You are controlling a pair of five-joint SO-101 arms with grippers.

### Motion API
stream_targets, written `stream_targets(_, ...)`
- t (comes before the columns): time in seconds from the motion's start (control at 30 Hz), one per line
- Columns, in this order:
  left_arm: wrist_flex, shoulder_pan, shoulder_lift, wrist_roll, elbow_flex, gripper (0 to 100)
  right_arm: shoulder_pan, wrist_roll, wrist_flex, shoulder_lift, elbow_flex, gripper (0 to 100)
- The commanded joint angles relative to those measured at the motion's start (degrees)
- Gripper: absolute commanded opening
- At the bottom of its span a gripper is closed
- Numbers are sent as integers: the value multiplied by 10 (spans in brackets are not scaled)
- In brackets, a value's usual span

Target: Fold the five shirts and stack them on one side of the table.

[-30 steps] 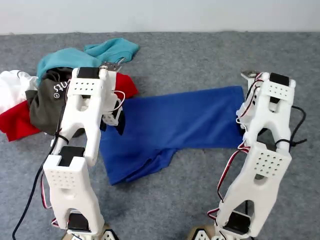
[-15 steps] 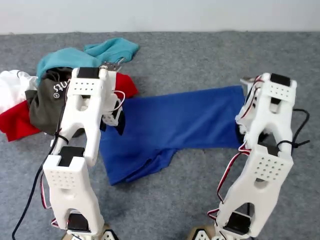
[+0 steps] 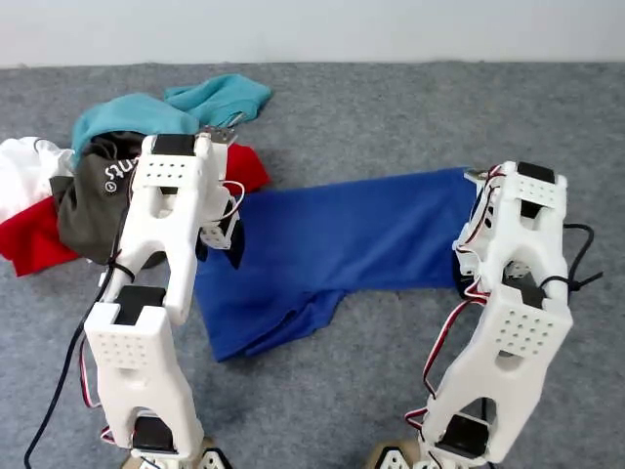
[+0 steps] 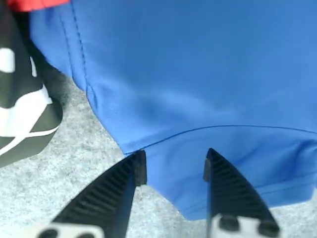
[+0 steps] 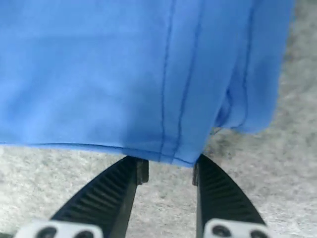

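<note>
The grey table (image 3: 391, 107) carries all five garments. The largest thing on it is the blue shirt (image 3: 361, 239), spread flat across the middle of the frame, one sleeve trailing toward the lower centre. It seems to lie out alone like this so that it can be folded first. The other four wait in a loose heap at the upper left: a teal shirt (image 3: 210, 98) on top toward the back, a dark shirt (image 3: 88, 210) below it, a red shirt (image 3: 34, 244) and a white shirt (image 3: 24, 171) at the left edge. None of the heap looks folded, so the task is likely at an early step. The left arm (image 3: 161, 234) stands over the blue shirt's left end, beside the heap, and the right arm (image 3: 518, 293) over its right end. That spacing suits taking the cloth at both ends at once. The left gripper (image 4: 173, 163) hangs low over the shirt's edge with its fingers spread apart and blue cloth lying between the tips, nothing pinched. The right gripper (image 5: 169, 171) sits just at the stitched hem of the other end, its fingers likewise parted and empty, the hem lying right at the gap, ready to be nipped.
</note>
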Motion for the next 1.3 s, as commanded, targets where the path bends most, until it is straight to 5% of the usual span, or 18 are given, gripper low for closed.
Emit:
stream_targets(0.0, 12, 4, -34, -6, -1, 200, -12, -9, -22, -58, -6, 158)
stream_targets(0.53, 12, 4, -34, -6, -1, 200, -41, -12, -47, -64, -5, 155)
stream_targets(0.73, 12, 4, -34, -6, -1, 200, -38, -12, -54, -63, -5, 3)
stream_targets(1.27, 12, 4, -34, -6, -1, 200, -39, -11, -73, -103, -79, 24)
